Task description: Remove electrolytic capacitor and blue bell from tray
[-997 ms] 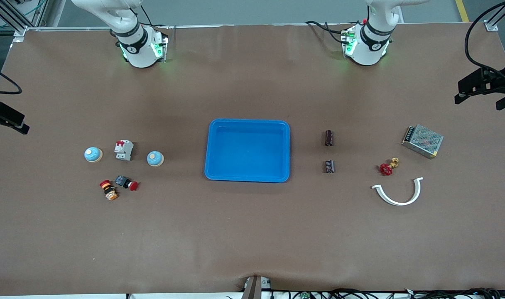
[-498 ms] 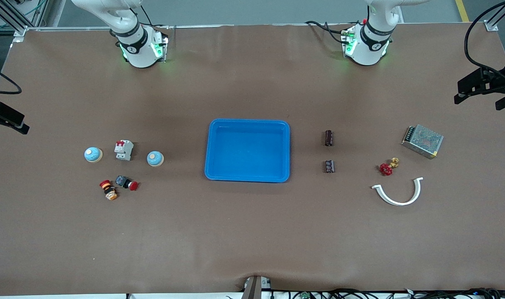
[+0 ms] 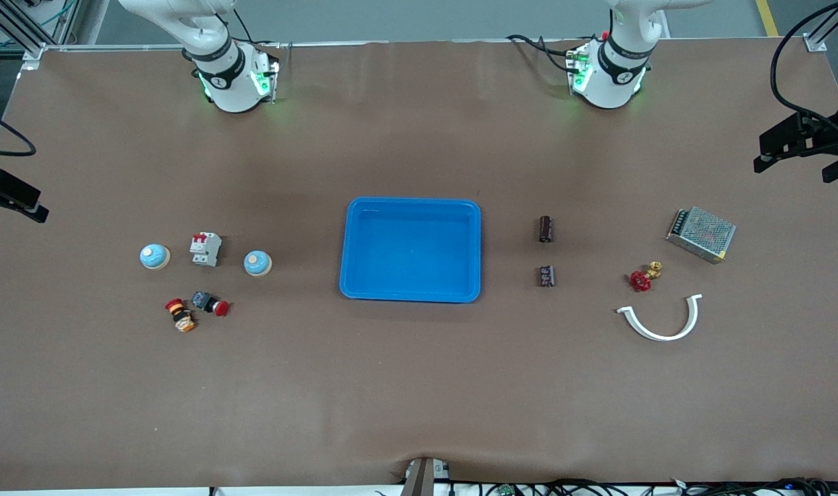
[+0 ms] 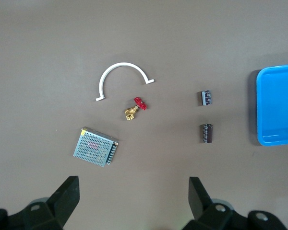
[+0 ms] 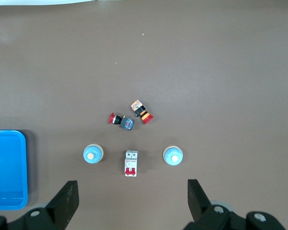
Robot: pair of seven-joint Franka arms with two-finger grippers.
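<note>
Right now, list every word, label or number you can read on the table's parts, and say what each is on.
No text can be read.
Arm bases: a round mark on each, too small to read.
Capacitors: sleeve print blurred.
Breaker: markings too small.
Power supply: no readable label.
Bells, tray: no text visible.

Brown table (image 3: 419, 399) fills view; grey floor (image 3: 419, 21) above.
</note>
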